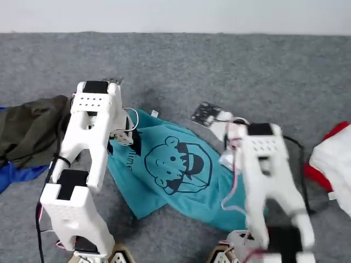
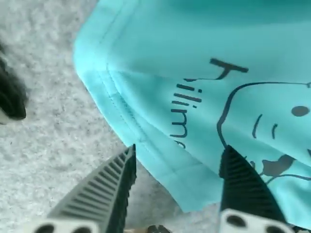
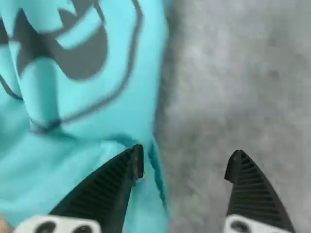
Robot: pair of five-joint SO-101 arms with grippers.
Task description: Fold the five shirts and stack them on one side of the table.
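Plainly left tool (image 2: 180, 150) gapes over teal shirt (image 1: 175, 164); right tool (image 3: 188, 151) likewise.

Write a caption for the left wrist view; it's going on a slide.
Open left hand over the hem of a turquoise T-shirt with dark cartoon print, lying on grey carpet.

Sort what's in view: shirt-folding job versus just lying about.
Job: teal shirt; olive garment; blue garment; white garment; red garment; left end effector; right end effector.
Lying about: grey table covering; white wall.
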